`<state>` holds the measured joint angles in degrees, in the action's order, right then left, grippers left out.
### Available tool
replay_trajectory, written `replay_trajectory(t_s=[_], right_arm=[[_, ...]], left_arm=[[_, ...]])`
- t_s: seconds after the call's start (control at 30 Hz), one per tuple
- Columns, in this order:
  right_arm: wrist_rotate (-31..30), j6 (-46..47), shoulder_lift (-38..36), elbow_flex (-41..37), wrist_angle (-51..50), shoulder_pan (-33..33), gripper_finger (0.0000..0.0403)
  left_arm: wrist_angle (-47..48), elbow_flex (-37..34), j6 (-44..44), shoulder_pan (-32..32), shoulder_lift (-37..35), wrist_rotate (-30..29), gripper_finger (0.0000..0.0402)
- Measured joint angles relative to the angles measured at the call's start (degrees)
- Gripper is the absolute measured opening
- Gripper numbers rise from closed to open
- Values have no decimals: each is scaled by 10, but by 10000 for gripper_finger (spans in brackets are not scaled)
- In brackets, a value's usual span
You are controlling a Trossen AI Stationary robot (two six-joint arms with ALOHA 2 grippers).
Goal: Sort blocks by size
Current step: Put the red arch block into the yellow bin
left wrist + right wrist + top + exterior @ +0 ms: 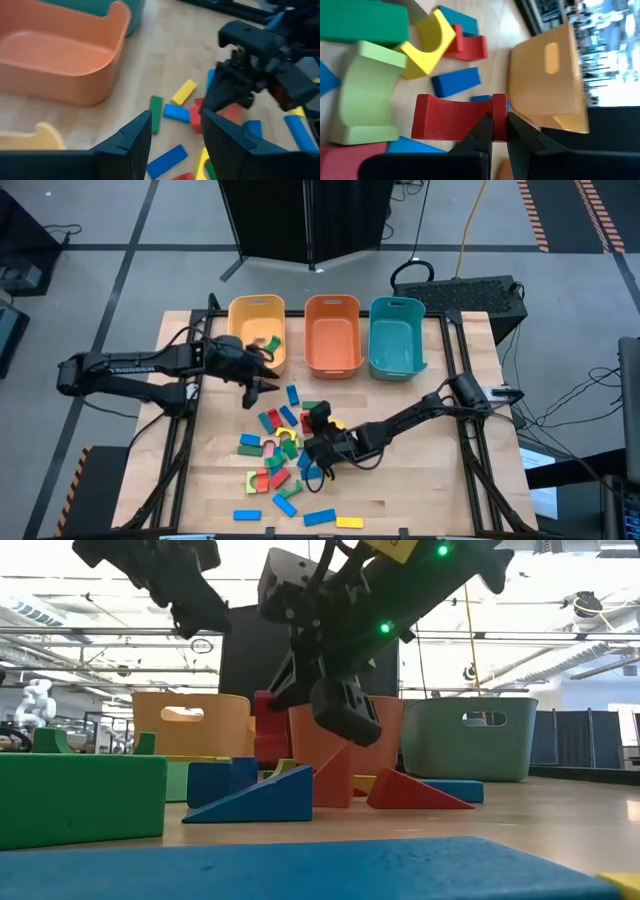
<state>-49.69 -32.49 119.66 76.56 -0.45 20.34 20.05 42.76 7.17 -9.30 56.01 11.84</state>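
Observation:
Many small coloured wooden blocks (285, 455) lie scattered on the near middle of the wooden table. My right gripper (315, 448) is low over this pile and shut on a red arch block (451, 122). In the low view that red block (267, 728) shows beside the dark fingers. My left gripper (258, 390) hangs open and empty above the table, just near of the yellow bin (257, 330). Its two fingers (131, 142) stand apart with nothing between them. A few blocks (265, 340) lie inside the yellow bin. My right gripper pinches one end of the red arch (498, 106) between its two fingers, which slant down from the table's right side. The rest of the arch sticks out sideways from the fingers. Whether it is clear of the table I cannot tell.
Three bins stand in a row at the far edge: yellow, orange (332, 332) and teal (397, 337). A green block (80, 795) and a blue bar (330, 870) lie near the table's front edge. Bare wood shows at the table's near right.

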Motion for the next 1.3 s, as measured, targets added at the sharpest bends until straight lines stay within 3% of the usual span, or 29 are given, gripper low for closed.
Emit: replay_trajectory(t_s=[0.17,0.33,0.47,0.7,0.97,1.1,1.3], right_arm=[[-10,-14,-27,-11,8,4,21],[5,-13,-99,-63,47,4,21],[50,-22,-173,-135,148,4,22],[65,-78,-261,-243,310,20,22],[65,-201,-266,-261,315,27,24],[66,-234,-260,-261,318,26,24],[95,-257,-260,-260,328,26,24]], left_arm=[[-3,0,-2,27,0,0,212],[-18,0,-6,47,4,0,255],[-65,0,-16,64,23,0,282],[-173,0,-17,86,104,1,323],[-300,0,-16,84,185,45,354],[-344,0,-15,82,216,89,354],[-380,0,-18,82,252,95,354]])
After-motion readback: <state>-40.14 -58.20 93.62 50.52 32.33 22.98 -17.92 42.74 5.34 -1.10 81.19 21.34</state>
